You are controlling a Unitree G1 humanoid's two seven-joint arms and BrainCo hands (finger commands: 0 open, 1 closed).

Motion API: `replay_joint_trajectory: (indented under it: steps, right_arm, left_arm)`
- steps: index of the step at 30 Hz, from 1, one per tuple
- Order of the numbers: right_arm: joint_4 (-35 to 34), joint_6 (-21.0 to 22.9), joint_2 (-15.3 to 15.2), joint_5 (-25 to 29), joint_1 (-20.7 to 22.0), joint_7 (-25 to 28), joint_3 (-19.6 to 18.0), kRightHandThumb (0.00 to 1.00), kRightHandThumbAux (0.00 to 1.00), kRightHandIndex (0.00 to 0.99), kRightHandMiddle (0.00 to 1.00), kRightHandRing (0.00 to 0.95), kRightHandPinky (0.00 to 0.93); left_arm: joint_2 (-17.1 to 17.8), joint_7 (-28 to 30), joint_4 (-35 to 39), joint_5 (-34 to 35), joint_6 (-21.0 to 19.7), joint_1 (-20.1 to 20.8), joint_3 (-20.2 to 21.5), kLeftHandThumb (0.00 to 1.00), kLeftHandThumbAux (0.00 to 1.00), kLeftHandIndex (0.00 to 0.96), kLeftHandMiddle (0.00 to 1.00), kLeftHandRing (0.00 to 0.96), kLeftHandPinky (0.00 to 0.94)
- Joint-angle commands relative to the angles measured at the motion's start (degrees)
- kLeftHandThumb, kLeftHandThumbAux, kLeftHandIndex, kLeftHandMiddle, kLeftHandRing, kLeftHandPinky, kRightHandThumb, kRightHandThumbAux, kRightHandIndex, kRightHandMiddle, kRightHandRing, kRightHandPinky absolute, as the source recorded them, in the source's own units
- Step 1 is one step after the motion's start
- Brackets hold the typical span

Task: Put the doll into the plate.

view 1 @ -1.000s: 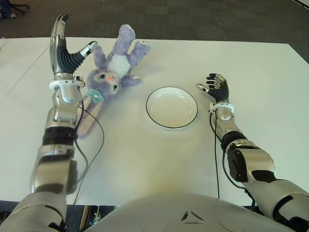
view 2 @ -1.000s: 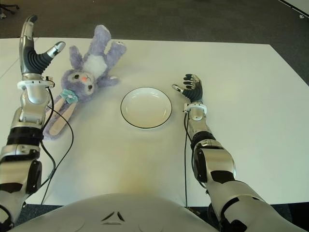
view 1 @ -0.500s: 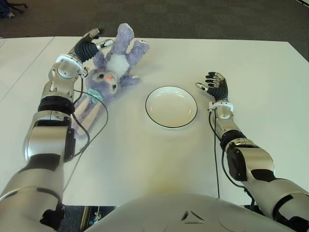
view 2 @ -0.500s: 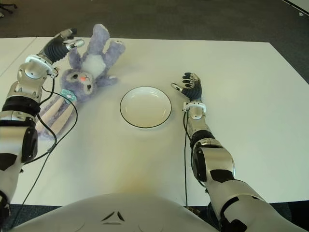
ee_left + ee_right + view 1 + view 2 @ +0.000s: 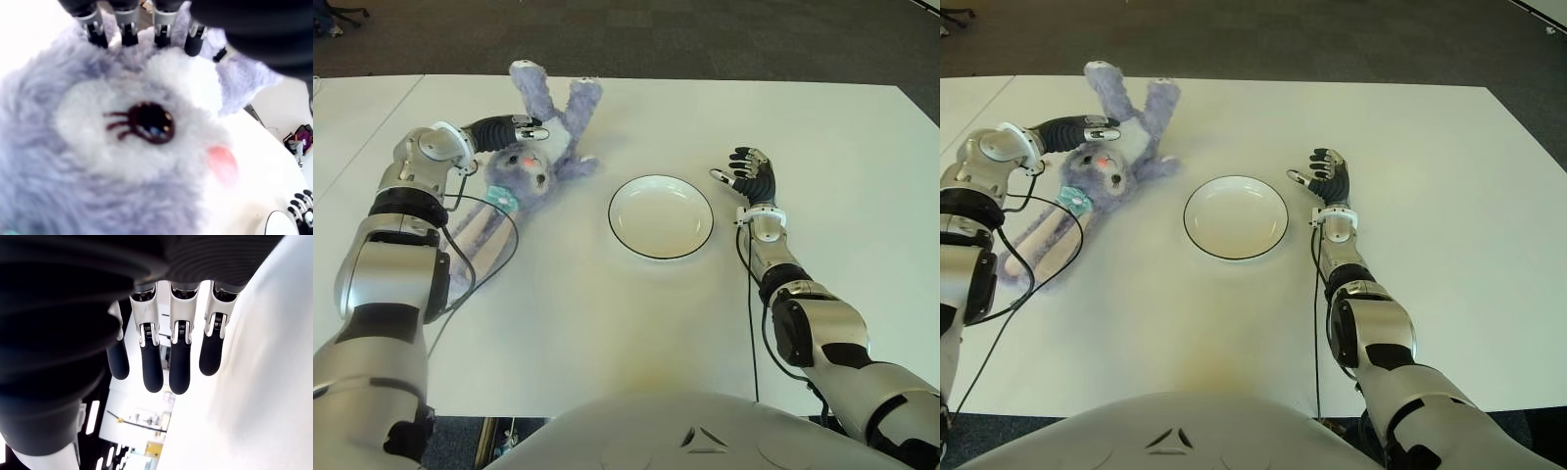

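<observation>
Far left of the white table (image 5: 607,323): left hand (image 5: 499,130) reaches in from the robot's left, fingers extended flat across the doll's upper chest. In the left wrist view the fingertips (image 5: 128,30) press into the fur by the chin; the digits lie side by side, straight rather than curled. No closed grasp visible; the hand sits on the plush, not clamped around it.

Doll (image 5: 533,162): purple plush rabbit, white belly and face, pink nose. Lies on its back on the tabletop, legs up toward the far edge, head nearer the robot. Long ears (image 5: 470,240) trail toward the robot's left, partly under the left forearm. Small teal bow (image 5: 501,197) at the base of the ears. A black cable (image 5: 494,269) from the left arm loops over the ears.

Centre: plate (image 5: 661,216), round, white with a thin dark rim, nothing in it. The doll is just beside it on the left, apart, not touching the rim.

Right of the plate: right hand (image 5: 747,177), idle, near the rim but clear of it, fingers pointing up. Right wrist view shows its fingers (image 5: 180,360) straight, slightly spread, holding nothing.
</observation>
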State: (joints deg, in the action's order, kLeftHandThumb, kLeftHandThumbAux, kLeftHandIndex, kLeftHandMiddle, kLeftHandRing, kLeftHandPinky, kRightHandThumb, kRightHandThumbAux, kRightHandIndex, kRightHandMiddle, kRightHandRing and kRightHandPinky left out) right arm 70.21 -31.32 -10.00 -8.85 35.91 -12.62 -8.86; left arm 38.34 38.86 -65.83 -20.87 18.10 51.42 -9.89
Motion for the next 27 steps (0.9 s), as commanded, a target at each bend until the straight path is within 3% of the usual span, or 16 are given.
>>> replay_joint_trajectory:
  steps: [1, 3, 6, 10, 11, 13, 14, 16, 21, 22, 25, 26, 27]
  right_arm:
    - [7.55, 5.54, 4.56, 0.14, -11.85, 0.59, 0.12, 0.000, 0.827, 0.270, 0.324, 0.322, 0.282]
    - [7.52, 5.44, 4.45, -0.26, -11.99, -0.21, 0.35, 0.000, 0.825, 0.267, 0.320, 0.319, 0.287]
    - [7.51, 5.61, 4.43, -0.08, -12.03, -0.27, 0.15, 0.000, 0.824, 0.264, 0.318, 0.318, 0.288]
    - [7.49, 5.62, 4.48, 0.48, -12.02, 0.26, -0.34, 0.000, 0.825, 0.262, 0.318, 0.319, 0.298]
    - [7.48, 5.53, 4.54, 0.88, -11.97, 0.73, -0.70, 0.000, 0.836, 0.264, 0.319, 0.321, 0.303]
    - [7.47, 5.42, 4.62, 1.73, -11.87, 1.73, -1.50, 0.000, 0.843, 0.267, 0.321, 0.323, 0.306]
    - [7.46, 5.42, 4.63, 2.08, -11.84, 2.16, -1.86, 0.000, 0.853, 0.271, 0.325, 0.328, 0.310]
    - [7.46, 5.36, 4.63, 2.45, -11.81, 2.81, -2.39, 0.000, 0.858, 0.274, 0.327, 0.331, 0.314]
    - [7.43, 4.76, 4.50, 2.63, -11.90, 3.58, -2.78, 0.000, 0.858, 0.272, 0.327, 0.331, 0.316]
    - [7.43, 4.67, 4.47, 2.68, -11.91, 3.70, -2.86, 0.000, 0.864, 0.273, 0.328, 0.334, 0.327]
    - [7.40, 4.39, 4.46, 2.69, -12.00, 3.88, -3.15, 0.000, 0.864, 0.270, 0.324, 0.333, 0.324]
    - [7.39, 4.36, 4.46, 2.65, -12.01, 3.88, -3.22, 0.000, 0.862, 0.269, 0.322, 0.332, 0.324]
    - [7.36, 4.25, 4.54, 2.63, -12.03, 3.72, -3.32, 0.000, 0.862, 0.269, 0.322, 0.331, 0.324]
  left_arm:
    - [1.28, 8.33, -4.10, -1.85, 0.66, -6.62, -3.85, 0.000, 0.213, 0.000, 0.000, 0.000, 0.000]
    - [1.77, 9.01, -4.58, -1.84, 1.08, -8.13, -4.17, 0.000, 0.214, 0.000, 0.000, 0.000, 0.019]
    - [1.93, 9.94, -4.34, -1.66, 2.24, -9.76, -4.49, 0.000, 0.218, 0.000, 0.000, 0.029, 0.168]
    - [2.28, 10.78, -3.52, -1.82, 4.41, -12.08, -5.32, 0.000, 0.220, 0.000, 0.000, 0.071, 0.209]
    - [2.63, 11.17, -2.94, -2.22, 5.58, -12.90, -6.02, 0.000, 0.230, 0.000, 0.000, 0.126, 0.355]
    - [3.60, 11.45, -1.53, -2.75, 8.81, -14.98, -7.27, 0.000, 0.237, 0.000, 0.000, 0.168, 0.443]
    - [4.08, 11.40, -0.87, -2.85, 10.43, -15.94, -7.75, 0.000, 0.262, 0.000, 0.000, 0.257, 0.543]
    - [5.11, 11.26, 0.90, -2.24, 13.77, -18.16, -8.16, 0.000, 0.280, 0.000, 0.000, 0.295, 0.607]
    - [6.99, 10.83, 4.95, -0.61, 17.63, -22.27, -8.27, 0.000, 0.307, 0.000, 0.000, 0.178, 0.541]
    - [7.22, 10.37, 5.40, -0.65, 17.73, -22.66, -8.42, 0.000, 0.318, 0.000, 0.000, 0.154, 0.480]
    - [9.60, 9.05, 12.20, -0.16, 17.73, -26.57, -8.43, 0.000, 0.336, 0.000, 0.000, 0.123, 0.420]
    - [10.20, 8.82, 14.35, -0.03, 17.37, -27.62, -8.39, 0.000, 0.354, 0.000, 0.000, 0.117, 0.325]
    - [11.46, 7.89, 19.53, -0.78, 15.97, -29.89, -8.33, 0.000, 0.357, 0.000, 0.000, 0.116, 0.308]
